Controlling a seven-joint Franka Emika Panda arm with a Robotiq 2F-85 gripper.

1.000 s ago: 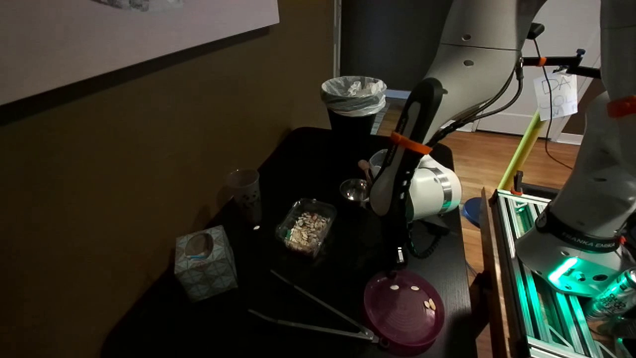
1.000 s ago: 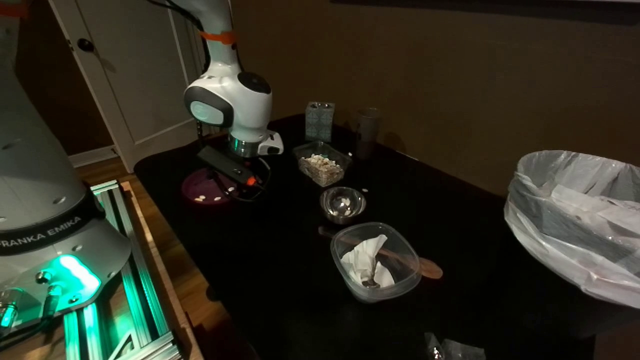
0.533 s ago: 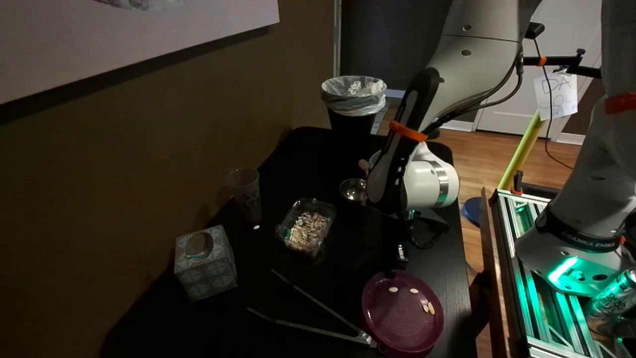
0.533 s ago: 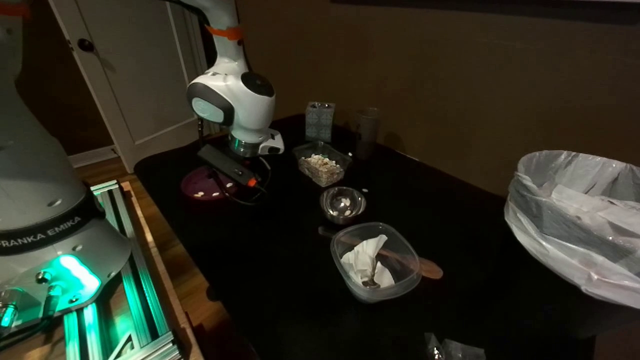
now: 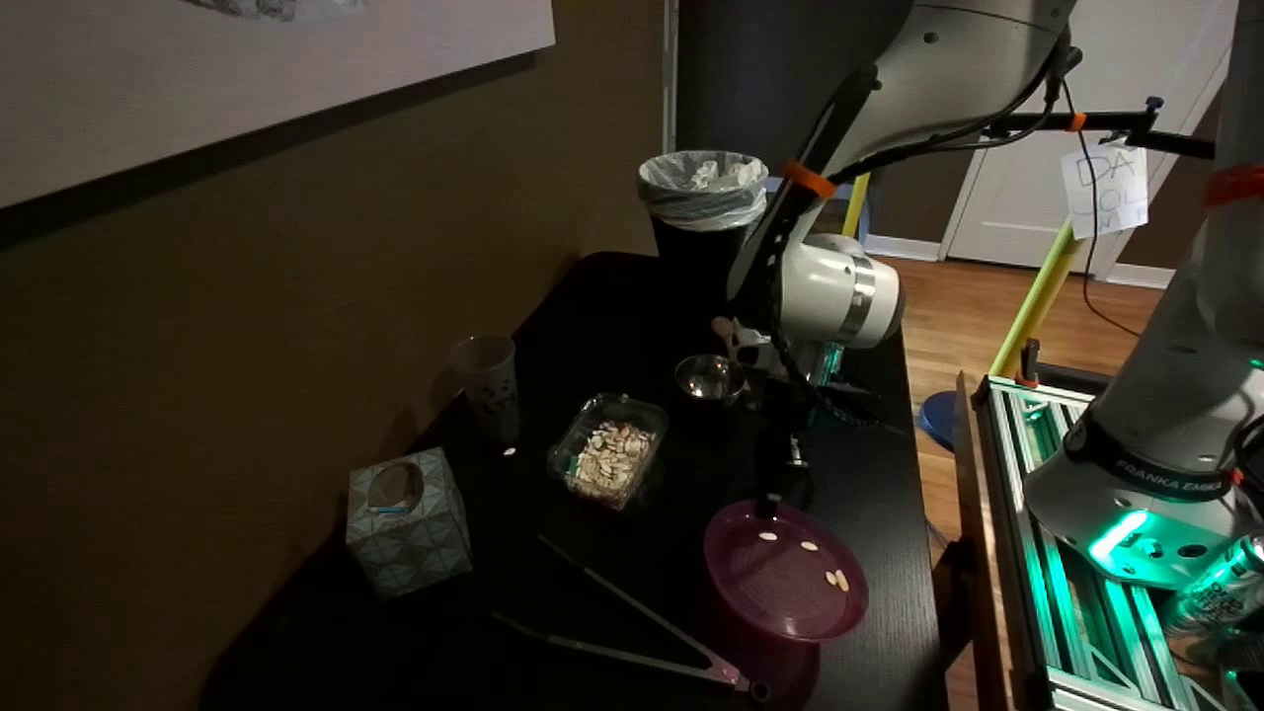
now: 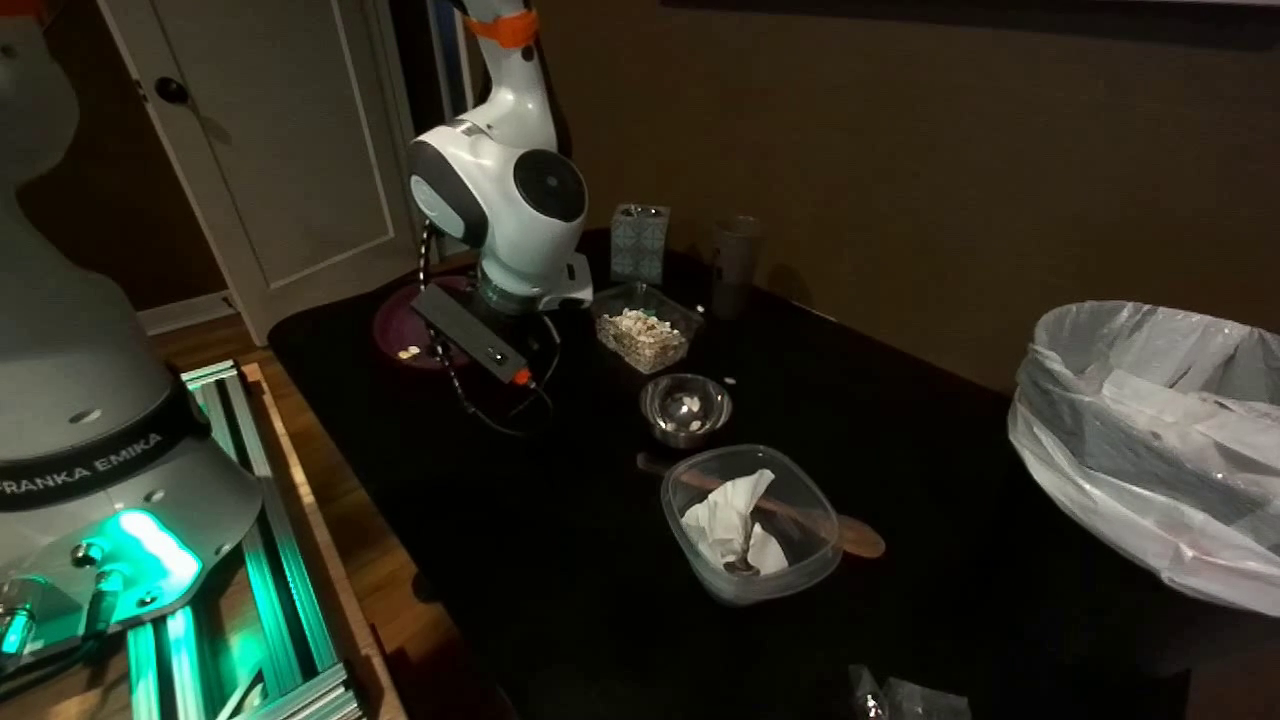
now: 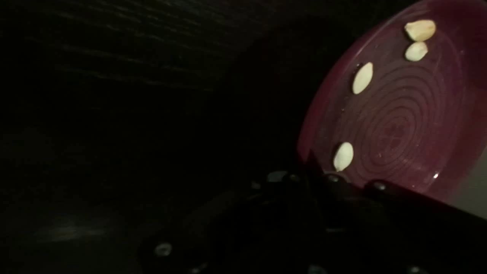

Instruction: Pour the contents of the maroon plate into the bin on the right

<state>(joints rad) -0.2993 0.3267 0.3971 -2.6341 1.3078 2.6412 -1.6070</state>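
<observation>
The maroon plate is held by its rim a little above the dark table, slightly tilted. Several pale seeds lie on it. It shows behind the wrist in an exterior view and at the right of the wrist view. My gripper is shut on the plate's rim; its dark fingers show at the bottom of the wrist view, closed round the rim edge. In an exterior view the arm hides the fingers. The bin, dark with a whitish liner, stands at the table's far end, also at right in an exterior view.
Metal tongs lie beside the plate. A clear tray of seeds, a metal bowl, a clear container with a napkin and a wooden spoon stand towards the bin. A tissue box and cup are along the wall.
The arm has risen and moved towards the bin end. The plate has lifted off the table with it, tilting slightly; the seeds stay on it.
</observation>
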